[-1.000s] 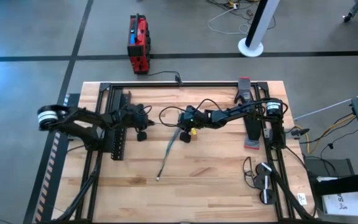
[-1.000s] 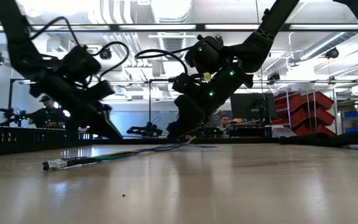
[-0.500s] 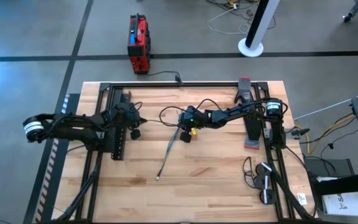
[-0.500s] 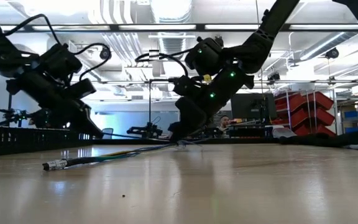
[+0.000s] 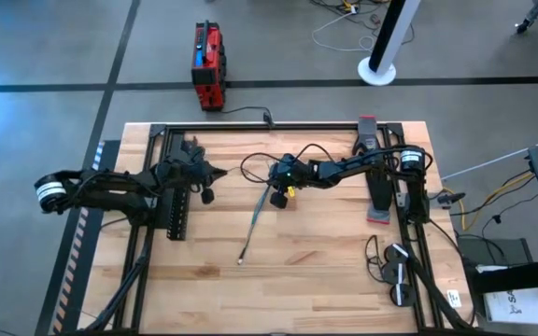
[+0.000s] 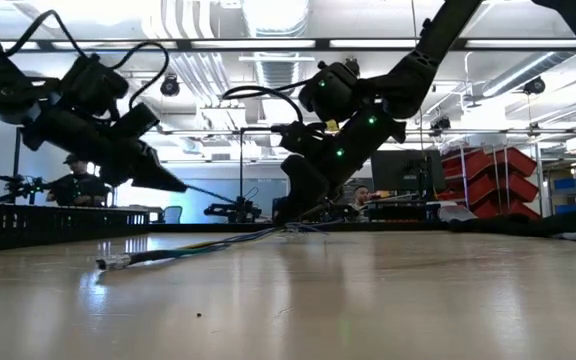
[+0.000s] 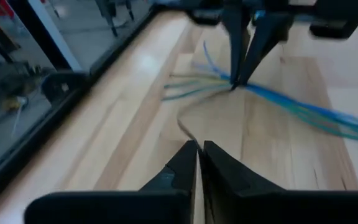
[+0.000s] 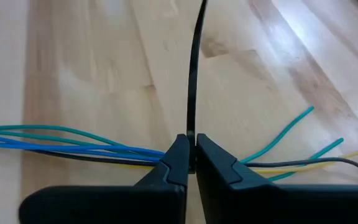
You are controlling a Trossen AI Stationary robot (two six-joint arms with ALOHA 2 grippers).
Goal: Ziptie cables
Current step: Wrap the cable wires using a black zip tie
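Right pincer [image 8: 191, 163] clamps zip tie [image 8: 194, 68] over cables [image 8: 73, 140] on wooden table [image 5: 325, 271]; left pincer [image 7: 199, 163] closed.

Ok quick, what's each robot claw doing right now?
Left gripper: shut, holding the thin zip tie.
Right gripper: shut on the zip tie, at the cables.

I see the cables [image 5: 255, 227], thin blue, green, grey strands, lying diagonally at frame centre, ends splayed.

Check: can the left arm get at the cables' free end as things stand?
Probably yes. The left gripper hangs beside the rack, and the cables trail over bare wood with nothing between; the right gripper sits at their other end.
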